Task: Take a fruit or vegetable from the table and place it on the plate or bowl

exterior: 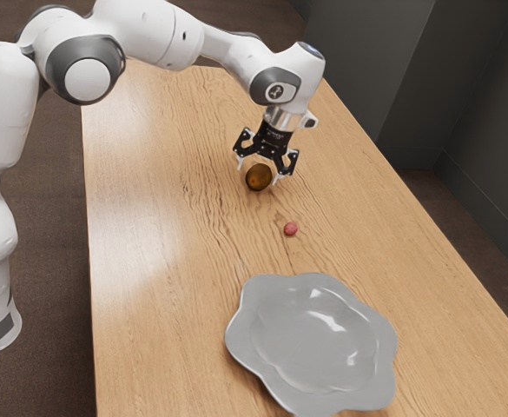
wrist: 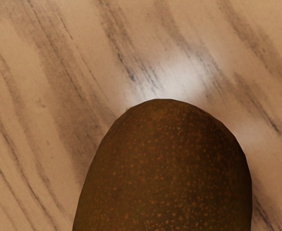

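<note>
1. Gripper points straight down over the brown fruit, with the hand set low at the table. A top-down approach suits a rounded thing lying alone on flat wood.
2. Grip state: I cannot tell from this side angle whether the gripper has closed on the fruit or only sits over it.
3. Wrist view: the speckled brown skin bulks directly under the hand with wood grain beyond it. The hand looks centred on the fruit rather than off to one flank.
4. The task's thing is the brown fruit, on the far half of the table, well apart from the plate.
5. A small red fruit lies between the brown fruit and the plate, apart from both. It sits close to the straight line of carry. My judgement: lift before travelling, or it may be clipped.
6. The plate is grey and shallow with a scalloped rim and nothing on it. A low rim means an easy set-down, though a round fruit may roll, so release near the middle.
7. Room: broad bare wood toward the exterior view's left. The table's edge on the exterior view's right runs well clear of the plate, but I would still keep the carry inboard.
8. The arm stretches in from the upper left with reach to spare.
</note>
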Available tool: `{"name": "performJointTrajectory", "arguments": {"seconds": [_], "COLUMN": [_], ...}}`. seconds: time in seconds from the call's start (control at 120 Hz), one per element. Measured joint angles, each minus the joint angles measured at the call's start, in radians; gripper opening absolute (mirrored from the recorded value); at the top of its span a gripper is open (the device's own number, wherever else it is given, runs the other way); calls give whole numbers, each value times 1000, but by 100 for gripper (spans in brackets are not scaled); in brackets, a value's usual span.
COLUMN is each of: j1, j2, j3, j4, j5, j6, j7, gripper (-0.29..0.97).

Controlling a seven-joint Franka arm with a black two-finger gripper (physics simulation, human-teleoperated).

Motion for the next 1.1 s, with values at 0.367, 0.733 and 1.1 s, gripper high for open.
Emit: {"name": "performJointTrajectory", "arguments": {"seconds": [0.367, 0.733, 1.1], "j1": [8, 8, 6], "j2": [3, 33, 37], "j3": [3, 3, 3], "j4": [1, 33, 33], "j5": [-1, 0, 0], "j6": [1, 2, -1], "j7": [1, 14, 22], "gripper": [68, 68, 57]}}
